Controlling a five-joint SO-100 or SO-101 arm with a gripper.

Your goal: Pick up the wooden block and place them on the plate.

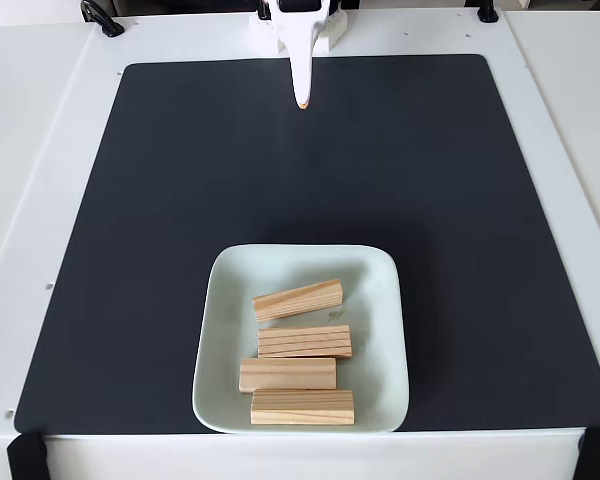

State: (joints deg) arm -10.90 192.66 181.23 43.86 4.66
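Four wooden blocks (pixel 298 299) (pixel 305 342) (pixel 288 374) (pixel 302 407) lying flat inside plate (pixel 217 350); gripper (pixel 301 98) far beyond plate, near mat's (pixel 160 200) top edge, closed, holding nothing.

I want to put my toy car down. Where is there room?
The black mat is bare between the gripper and the mint-green plate, and on both sides of the plate. The plate itself is crowded: four wooden blocks fill its middle.
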